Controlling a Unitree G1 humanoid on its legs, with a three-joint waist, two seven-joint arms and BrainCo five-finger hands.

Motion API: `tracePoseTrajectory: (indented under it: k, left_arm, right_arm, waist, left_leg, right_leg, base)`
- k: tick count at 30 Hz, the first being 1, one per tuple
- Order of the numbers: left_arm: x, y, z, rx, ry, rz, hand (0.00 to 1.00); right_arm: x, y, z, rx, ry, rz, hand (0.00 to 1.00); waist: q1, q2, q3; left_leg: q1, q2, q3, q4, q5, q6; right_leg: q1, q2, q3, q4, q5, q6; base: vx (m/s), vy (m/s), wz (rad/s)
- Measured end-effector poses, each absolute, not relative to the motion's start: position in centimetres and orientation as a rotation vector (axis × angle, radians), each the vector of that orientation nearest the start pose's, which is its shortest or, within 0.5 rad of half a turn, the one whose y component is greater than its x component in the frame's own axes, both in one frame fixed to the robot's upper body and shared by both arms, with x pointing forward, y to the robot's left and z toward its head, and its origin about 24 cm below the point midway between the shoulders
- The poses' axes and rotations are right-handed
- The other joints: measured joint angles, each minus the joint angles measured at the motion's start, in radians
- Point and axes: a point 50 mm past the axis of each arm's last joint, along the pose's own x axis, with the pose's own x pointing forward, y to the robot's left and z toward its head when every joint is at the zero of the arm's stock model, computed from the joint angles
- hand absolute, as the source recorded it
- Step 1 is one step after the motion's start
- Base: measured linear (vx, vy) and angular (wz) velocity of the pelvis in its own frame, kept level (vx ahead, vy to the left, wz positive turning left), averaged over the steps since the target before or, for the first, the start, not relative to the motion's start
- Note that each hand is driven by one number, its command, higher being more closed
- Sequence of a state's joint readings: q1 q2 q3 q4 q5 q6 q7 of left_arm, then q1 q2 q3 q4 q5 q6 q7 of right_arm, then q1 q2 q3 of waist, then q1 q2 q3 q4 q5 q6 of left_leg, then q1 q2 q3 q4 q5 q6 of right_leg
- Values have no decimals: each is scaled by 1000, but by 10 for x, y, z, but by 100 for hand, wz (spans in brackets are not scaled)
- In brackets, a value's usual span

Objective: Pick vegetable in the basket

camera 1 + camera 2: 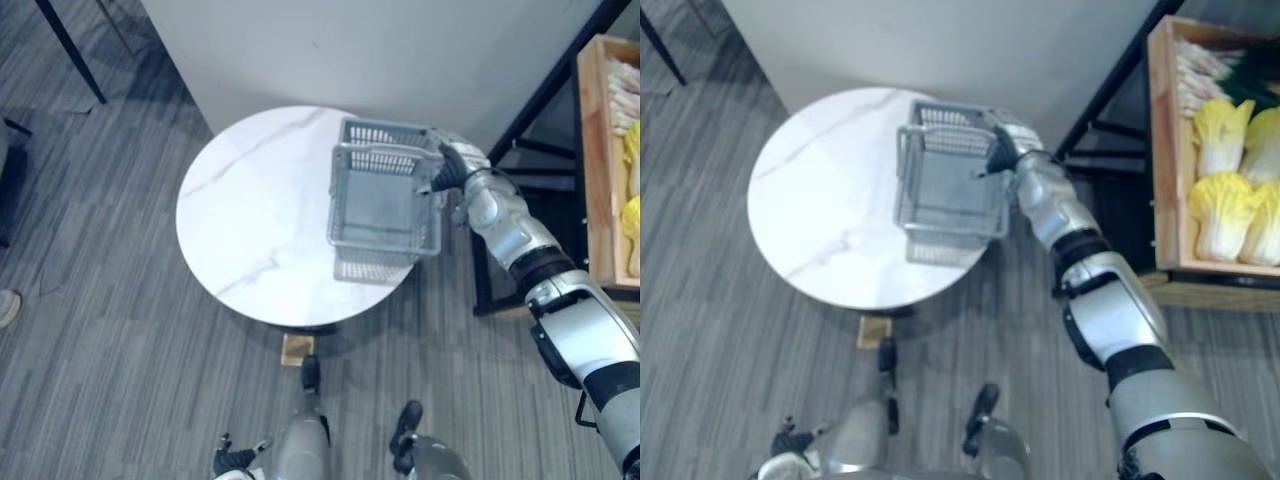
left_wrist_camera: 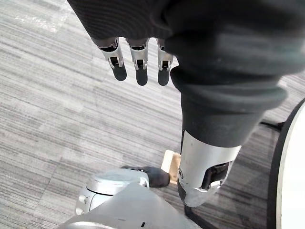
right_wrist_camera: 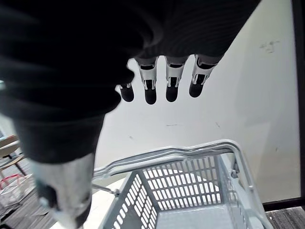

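A grey plastic basket stands on the right side of a round white marble table, and nothing shows inside it. My right hand is at the basket's far right corner, just above the rim. Its fingers are straight over the raised handle and hold nothing. Yellow leafy cabbages lie in a wooden crate to the right of the table. My left hand hangs low over the carpet with relaxed fingers, holding nothing.
The crate rests on a black shelf frame close to the table's right side. A white wall runs behind the table. A small wooden block lies under its near edge. A shoe shows at the far left.
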State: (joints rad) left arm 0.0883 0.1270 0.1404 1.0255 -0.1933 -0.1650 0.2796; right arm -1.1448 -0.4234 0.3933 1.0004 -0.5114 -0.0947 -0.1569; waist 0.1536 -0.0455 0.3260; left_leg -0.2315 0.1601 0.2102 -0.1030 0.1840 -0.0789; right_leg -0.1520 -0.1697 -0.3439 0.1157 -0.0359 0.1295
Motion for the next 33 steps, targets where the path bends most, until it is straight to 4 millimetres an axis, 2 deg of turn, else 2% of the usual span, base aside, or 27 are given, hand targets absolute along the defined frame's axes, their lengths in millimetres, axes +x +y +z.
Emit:
tracePoseTrajectory:
  k: [2, 6, 11, 15, 21, 23, 25, 33]
  left_arm:
    - [109, 233, -145, 34, 912, 565, 0]
    - [118, 230, -142, 45, 883, 544, 0]
    - [131, 223, -139, 29, 842, 532, 0]
    - [135, 222, -137, 23, 829, 531, 0]
    - [138, 219, -136, 23, 819, 520, 0]
    - [140, 217, -135, 23, 811, 512, 0]
    - [140, 218, -135, 25, 810, 513, 0]
    - [143, 216, -135, 31, 806, 508, 0]
  right_arm:
    - [421, -158, 224, -1167, -328, -59, 0]
    - [422, -160, 239, -1148, -350, -104, 0]
    - [424, -159, 266, -1144, -386, -167, 0]
    - [424, -161, 279, -1145, -406, -191, 0]
    - [425, -164, 280, -1147, -389, -202, 0]
    - [425, -166, 281, -1149, -390, -207, 0]
    - [424, -167, 284, -1150, -393, -215, 0]
    - [423, -167, 295, -1144, -410, -242, 0]
  waist:
    - [2, 4, 29]
    - [15, 10, 35]
    - [14, 39, 78]
    - [15, 41, 97]
    - [28, 46, 104]
    - [41, 56, 109]
    - [41, 62, 115]
    - [49, 61, 133]
  left_leg:
    - [-5, 2, 0, 0, 4, 1]
    - [-33, 6, 3, 3, 5, 0]
    - [-46, 6, -5, 6, 8, -1]
    - [-71, 4, -10, 5, 10, -4]
    - [-98, 1, -36, 6, 19, -10]
    - [-103, -1, -50, 6, 21, -13]
    - [-119, -1, -66, 4, 25, -12]
    - [-145, -10, -104, 5, 37, -10]
  right_leg:
    - [-4, 3, 0, -2, 0, -1]
    - [-34, 11, 4, -7, 3, -4]
    - [-40, 13, -3, -7, 6, -8]
    - [-61, 12, -8, -7, 6, -8]
    - [-71, 11, -33, -6, 5, -8]
    - [-71, 10, -41, -3, 3, -9]
    - [-78, 10, -58, 6, -1, -12]
    - [-107, -11, -75, 67, -27, -13]
  base:
    - [48, -16, -1]
    - [44, -14, -5]
    - [50, -12, 5]
    - [10, 0, 3]
    - [29, -2, 13]
    - [-1, 7, 11]
    - [-22, 11, 23]
    - [5, 3, 14]
